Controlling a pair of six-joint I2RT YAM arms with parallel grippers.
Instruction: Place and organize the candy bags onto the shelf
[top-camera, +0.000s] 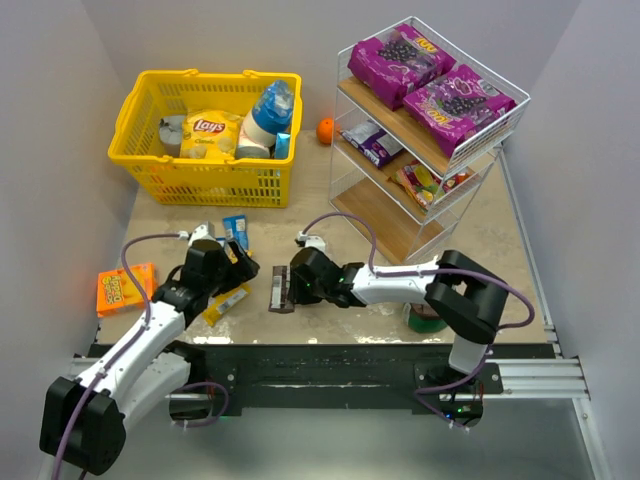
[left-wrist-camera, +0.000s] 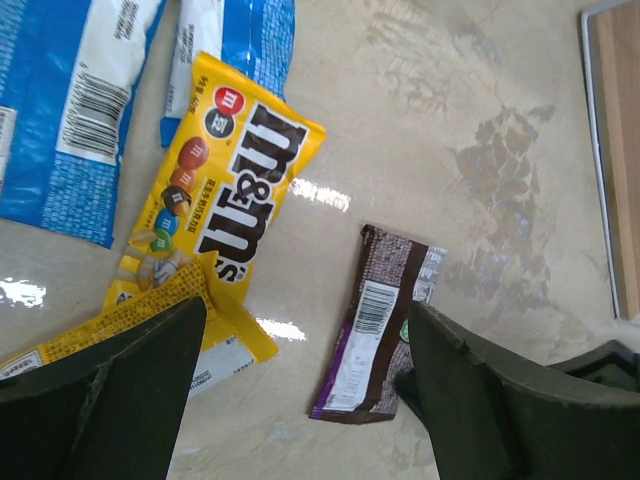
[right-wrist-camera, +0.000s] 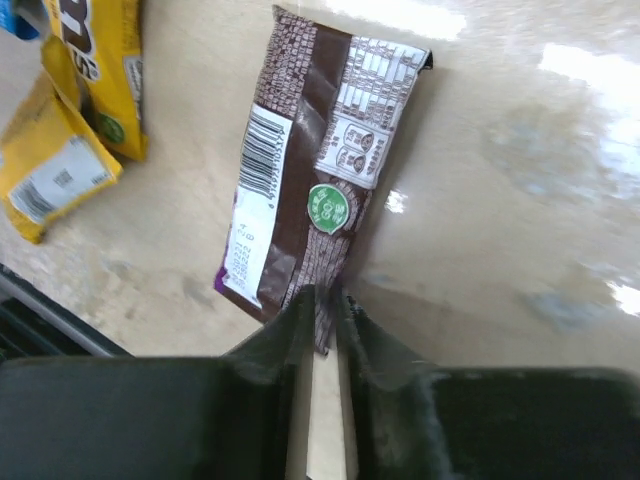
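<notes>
We see the right jaws pinched almost shut on the near edge of the brown bag, which lies flat on the table and stretches away ahead of them. The left jaws stand wide open above the table, gripping nothing. A yellow bag lies ahead of one finger, the brown bag's end is just beside the other, and blue bags lie farther ahead. The shelf stands well beyond the right jaws, with two purple bags on its top tier.
</notes>
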